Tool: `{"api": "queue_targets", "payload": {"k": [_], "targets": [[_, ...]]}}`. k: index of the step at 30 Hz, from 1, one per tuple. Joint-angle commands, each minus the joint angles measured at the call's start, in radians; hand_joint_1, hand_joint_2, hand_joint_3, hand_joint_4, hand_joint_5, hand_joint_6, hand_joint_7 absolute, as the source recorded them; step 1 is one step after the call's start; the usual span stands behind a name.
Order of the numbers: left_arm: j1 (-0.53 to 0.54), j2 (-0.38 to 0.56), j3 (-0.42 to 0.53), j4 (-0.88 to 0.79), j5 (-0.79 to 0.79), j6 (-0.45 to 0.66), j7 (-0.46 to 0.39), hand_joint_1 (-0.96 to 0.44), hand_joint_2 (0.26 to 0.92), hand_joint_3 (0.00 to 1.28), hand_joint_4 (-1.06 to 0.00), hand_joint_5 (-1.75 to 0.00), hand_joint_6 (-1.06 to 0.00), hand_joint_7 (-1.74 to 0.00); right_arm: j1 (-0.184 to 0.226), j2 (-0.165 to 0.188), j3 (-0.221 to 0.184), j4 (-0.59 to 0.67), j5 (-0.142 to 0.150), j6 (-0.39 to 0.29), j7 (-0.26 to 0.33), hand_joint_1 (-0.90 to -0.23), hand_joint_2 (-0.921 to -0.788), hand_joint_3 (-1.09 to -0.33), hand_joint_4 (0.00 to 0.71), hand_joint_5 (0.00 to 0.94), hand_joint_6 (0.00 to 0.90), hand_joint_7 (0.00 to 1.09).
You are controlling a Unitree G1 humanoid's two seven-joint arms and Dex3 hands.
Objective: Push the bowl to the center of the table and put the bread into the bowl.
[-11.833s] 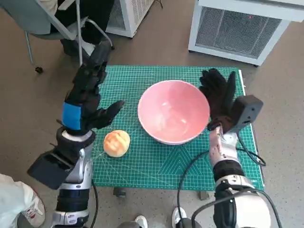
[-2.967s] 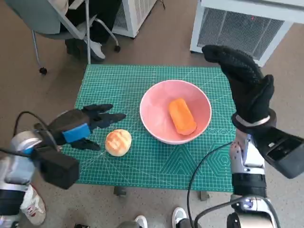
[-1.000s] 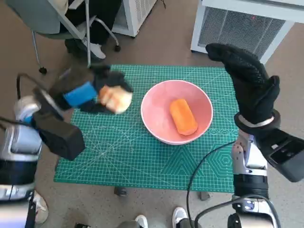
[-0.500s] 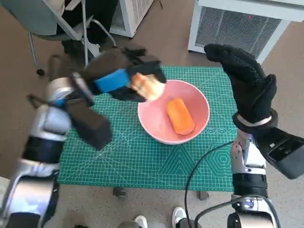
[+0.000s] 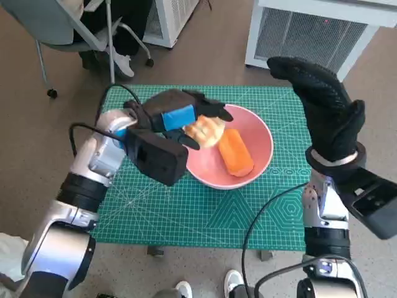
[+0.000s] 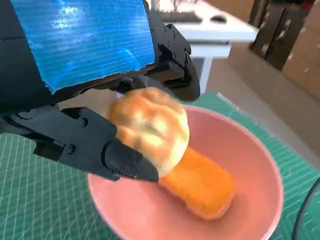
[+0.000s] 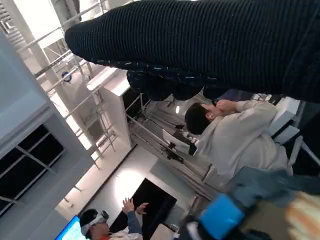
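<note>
One round golden bread roll (image 5: 206, 131) is pinched in the blue-taped black left hand (image 5: 180, 118), now over the pink ceramic bowl (image 5: 260, 162); half a second ago it was at the rim. Orange oblong bread (image 5: 236, 153) lies inside. Gloved right hand (image 5: 322, 108) stays raised, fingers together, empty.

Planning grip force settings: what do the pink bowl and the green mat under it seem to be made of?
The round pink bowl looks like glossy ceramic or hard plastic; its smooth inside shows soft sheen. The green mat with a printed white grid looks like matte rubbery cutting-mat material, lying flat without glare.
</note>
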Motion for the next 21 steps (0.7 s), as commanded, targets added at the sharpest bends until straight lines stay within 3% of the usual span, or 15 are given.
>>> {"api": "queue_targets", "payload": {"k": [1, 9, 21], "targets": [[-0.004, 0.003, -0.009, 0.017, 0.013, -0.019, 0.013, -0.25, 0.889, 0.01, -0.29, 0.0, -0.36, -0.18, 0.021, -0.011, -0.002, -0.004, -0.018, 0.009, -0.016, -0.559, -0.921, -0.828, -0.001, 0.401, -0.001, 0.62], [0.021, 0.003, 0.067, -0.032, -0.1, -0.049, -0.003, -0.29, 0.892, 0.01, -0.27, 0.0, -0.36, -0.16, 0.006, -0.021, -0.003, -0.011, -0.03, 0.009, -0.035, -0.548, -0.921, -0.83, -0.001, 0.4, -0.001, 0.62], [0.079, -0.08, 0.249, -0.097, -0.336, -0.183, 0.124, -0.3, 0.903, 0.01, -0.26, 0.0, -0.36, -0.14, -0.022, -0.036, -0.009, -0.015, -0.049, -0.001, -0.061, -0.547, -0.921, -0.802, -0.001, 0.416, -0.001, 0.62]]}}
